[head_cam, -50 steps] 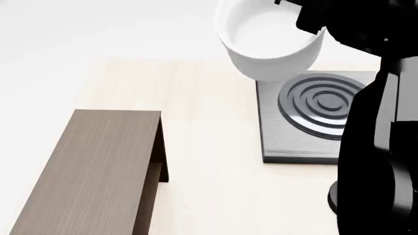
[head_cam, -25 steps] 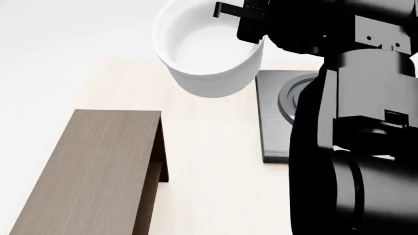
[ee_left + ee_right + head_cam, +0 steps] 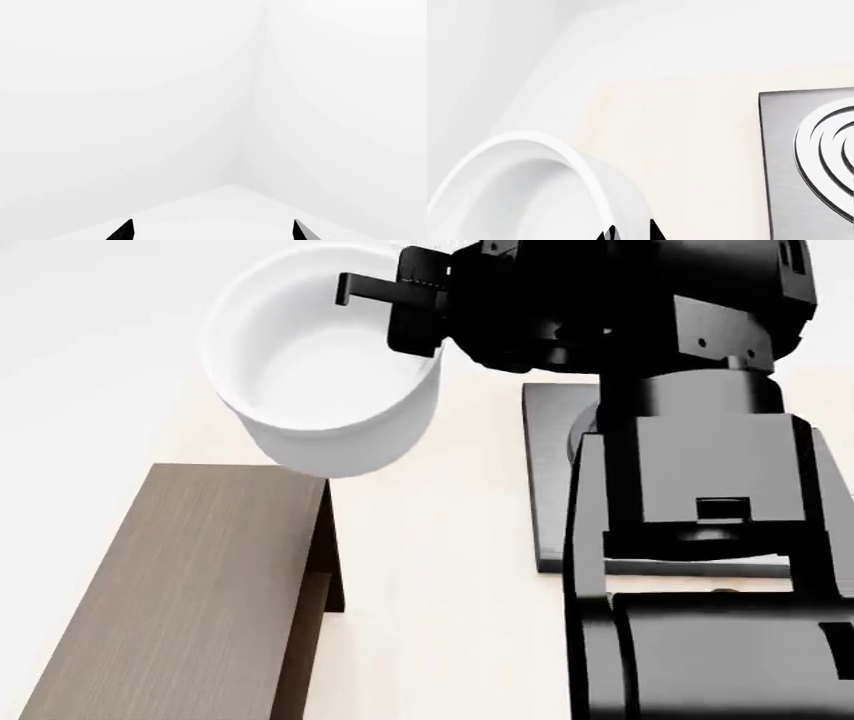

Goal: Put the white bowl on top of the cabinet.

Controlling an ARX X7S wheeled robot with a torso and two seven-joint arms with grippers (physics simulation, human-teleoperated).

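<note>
The white bowl (image 3: 314, 380) hangs in the air, upright, and its lower wall overlaps the far end of the cabinet (image 3: 187, 590) in the head view. My right gripper (image 3: 420, 315) is shut on the bowl's right rim, one finger inside and one outside. The right wrist view shows the bowl (image 3: 527, 200) with its wall pinched between the tips of my right gripper (image 3: 630, 234). The cabinet is a long brown wood box with a bare flat top. My left gripper (image 3: 212, 234) is open with nothing between its tips and faces only white walls.
A grey square stove plate (image 3: 550, 490) with a ringed burner lies on the pale table (image 3: 427, 570) to the right of the cabinet, mostly hidden by my black right arm (image 3: 694, 500). The stove plate (image 3: 780, 165) also shows in the right wrist view.
My right arm has carried the bowl leftward, from above the stove plate to over the cabinet's far end. The arm now covers most of the stove plate.
</note>
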